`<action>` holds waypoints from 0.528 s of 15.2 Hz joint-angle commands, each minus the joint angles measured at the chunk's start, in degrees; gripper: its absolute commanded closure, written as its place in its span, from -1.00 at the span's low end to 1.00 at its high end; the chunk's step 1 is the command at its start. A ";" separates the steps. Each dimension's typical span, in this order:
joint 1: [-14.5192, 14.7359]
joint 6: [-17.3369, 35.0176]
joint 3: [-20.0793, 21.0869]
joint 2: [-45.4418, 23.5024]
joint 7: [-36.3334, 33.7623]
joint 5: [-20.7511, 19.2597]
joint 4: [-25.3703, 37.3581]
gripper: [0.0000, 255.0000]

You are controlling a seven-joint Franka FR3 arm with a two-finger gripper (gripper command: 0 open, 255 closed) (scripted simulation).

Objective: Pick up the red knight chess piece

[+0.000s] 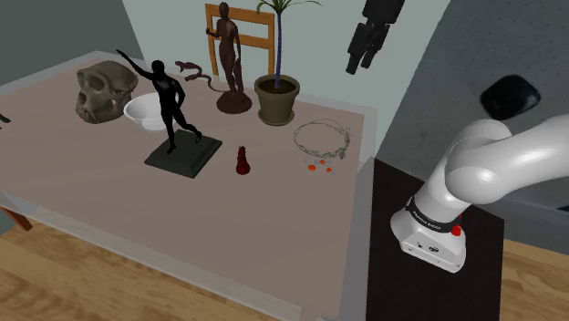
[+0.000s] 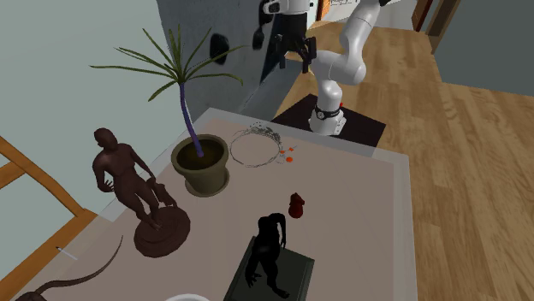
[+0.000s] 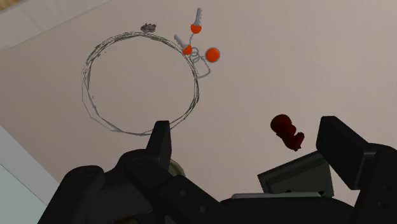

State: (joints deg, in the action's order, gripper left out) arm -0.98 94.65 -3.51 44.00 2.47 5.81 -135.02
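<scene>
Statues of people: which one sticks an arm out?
The black statue on the square slab; the brown statue stands on a round base by the potted plant.

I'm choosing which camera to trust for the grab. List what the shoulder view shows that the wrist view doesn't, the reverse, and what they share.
Shoulder view's extras: skull, white bowl, black statue, brown figure, and the arm on its stand.
Wrist view's extras: the grey pins on the orange beads.
Shared: red knight, wire ring, orange beads, the statue's dark slab, part of the plant's pot, the table, and the open gripper, holding nothing.
</scene>
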 commanded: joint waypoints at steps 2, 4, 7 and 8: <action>0.39 1.60 1.18 -1.20 -0.59 -0.04 -0.27 -1.00; 1.10 4.77 3.50 -3.82 -1.83 -0.24 -0.60 -1.00; 1.99 9.37 6.94 -8.27 -3.86 -0.92 -0.57 -1.00; 2.23 10.85 8.08 -9.88 -4.59 -1.26 -0.42 -1.00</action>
State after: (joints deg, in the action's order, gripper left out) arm 0.96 103.99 3.36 35.51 -1.33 4.84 -135.43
